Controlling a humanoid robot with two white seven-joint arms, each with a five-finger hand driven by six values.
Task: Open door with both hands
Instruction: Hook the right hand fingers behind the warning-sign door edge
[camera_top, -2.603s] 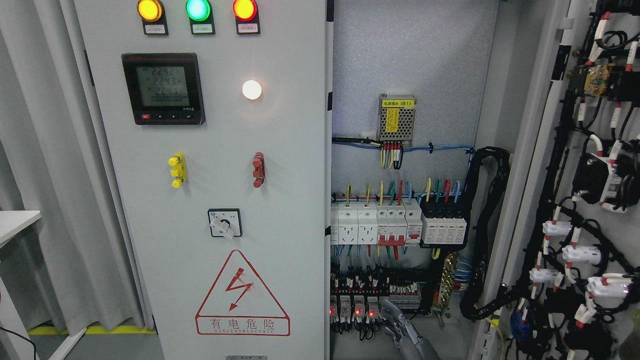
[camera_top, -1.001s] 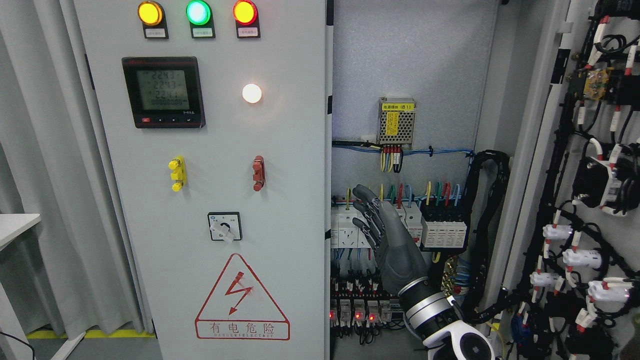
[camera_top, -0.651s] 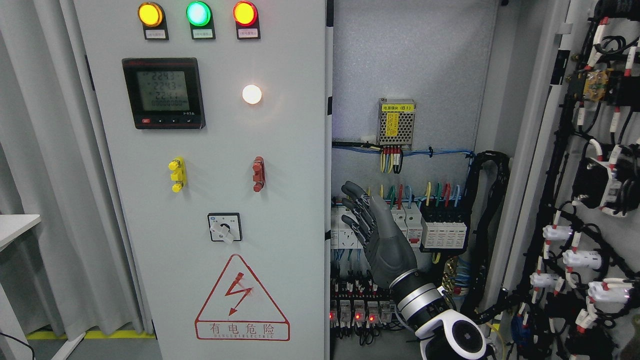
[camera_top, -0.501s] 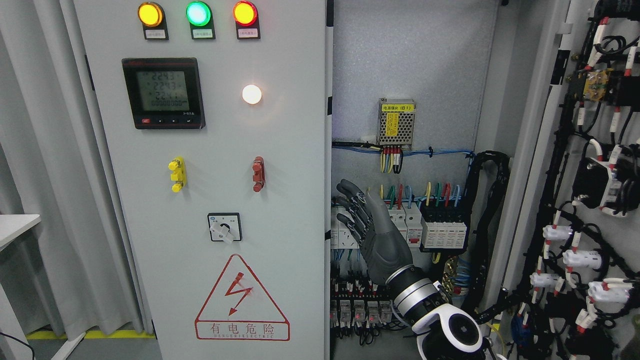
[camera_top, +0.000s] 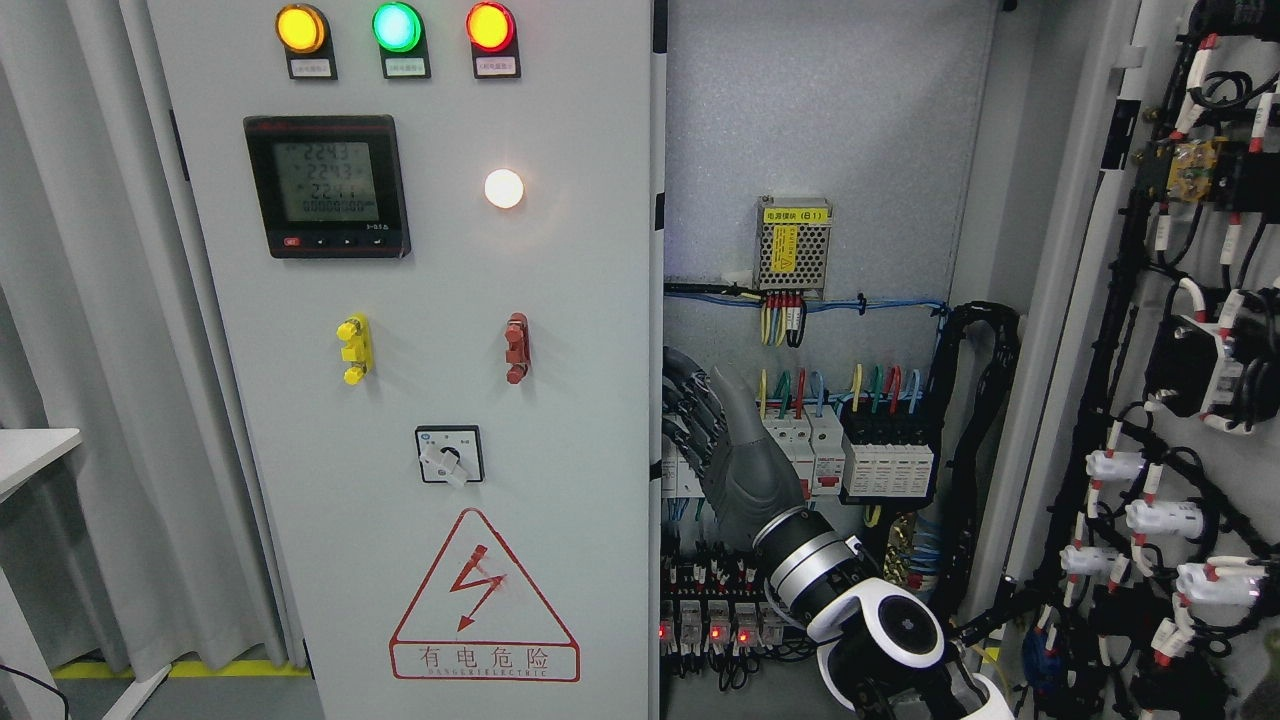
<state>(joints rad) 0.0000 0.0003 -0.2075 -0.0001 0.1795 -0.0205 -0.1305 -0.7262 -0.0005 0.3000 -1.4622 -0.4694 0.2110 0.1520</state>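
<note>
The left door of the big grey cabinet is closed and fills the left and middle of the view. It has three round lights at the top, a small dark screen, a yellow knob, a red knob and a red warning triangle. The right door is already swung wide open at the far right, so you can see the wires and white switches inside.

The right hand comes up from the bottom right. It sits right at the free edge of the left door. Its fingers are bent toward that edge, as if to hook behind it and pull the door out. That looks like the best spot, because the door has no big handle there.

The fingertips go out of sight at the door's edge, so it is hard to tell if they are gripping it or only touching. The left hand cannot be seen at all. The cabinet's bottom is cut off.
</note>
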